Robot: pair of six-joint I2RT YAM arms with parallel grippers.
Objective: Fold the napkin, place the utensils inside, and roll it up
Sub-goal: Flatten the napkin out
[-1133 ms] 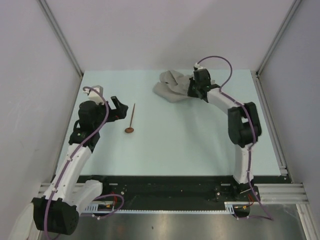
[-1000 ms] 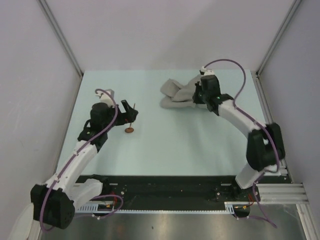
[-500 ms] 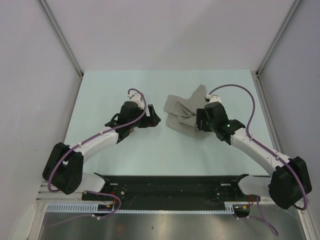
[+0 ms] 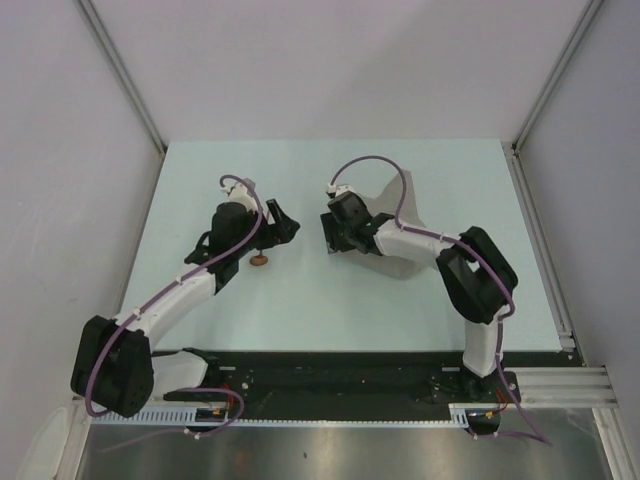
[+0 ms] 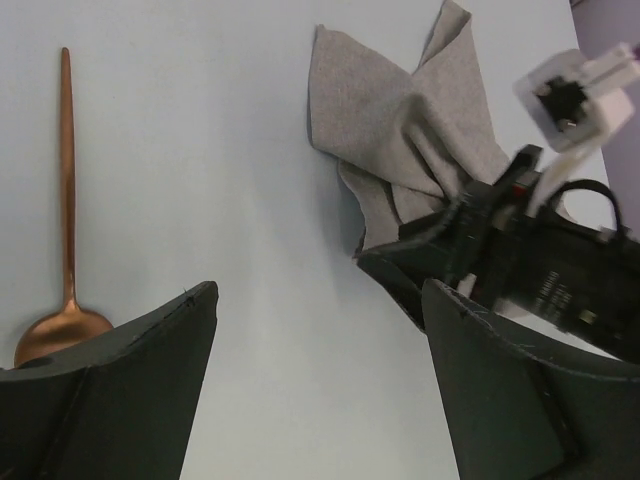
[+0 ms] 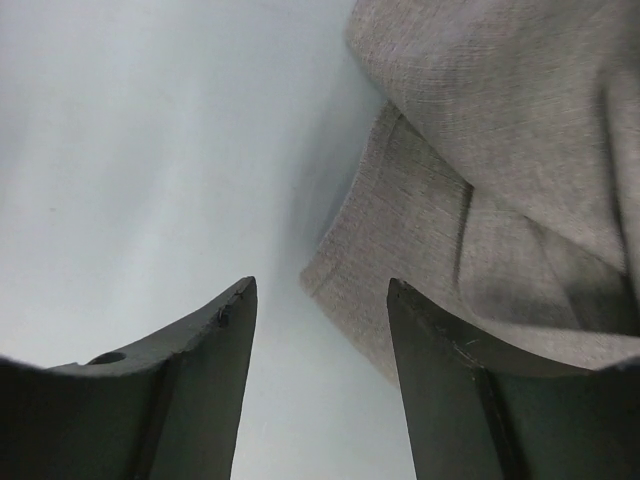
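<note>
Your right gripper [image 6: 320, 390] has its fingers [image 6: 180, 400] spread apart with nothing between them. Bare table [image 6: 120, 150] shows through the gap. Just ahead of that gap sits a loose corner of the napkin [image 6: 500, 170]. From that corner the cloth runs forward and toward the finger on the right of the wrist view, bunched in overlapping folds rather than lying flat. You cannot tell whether that finger touches the cloth's edge. The corner lies almost straight ahead of the fingertips, so a short reach forward should, by my judgement, bring it between the jaws.

Your left gripper [image 5: 315, 390] is also wide apart and holds nothing. From it the napkin lies ahead and off to one side across open table, with the right gripper sitting at the cloth's near edge. The spoon [image 5: 66, 180] lies on the other side, its bowl just beside the finger on the left of that view. Its handle runs straight away from the gripper, well apart from the cloth.

The right arm is the nearer one to the napkin and the left is nearer to the spoon. The cloth has not been folded yet, so the corner ahead of the right fingers is the one to take.
</note>
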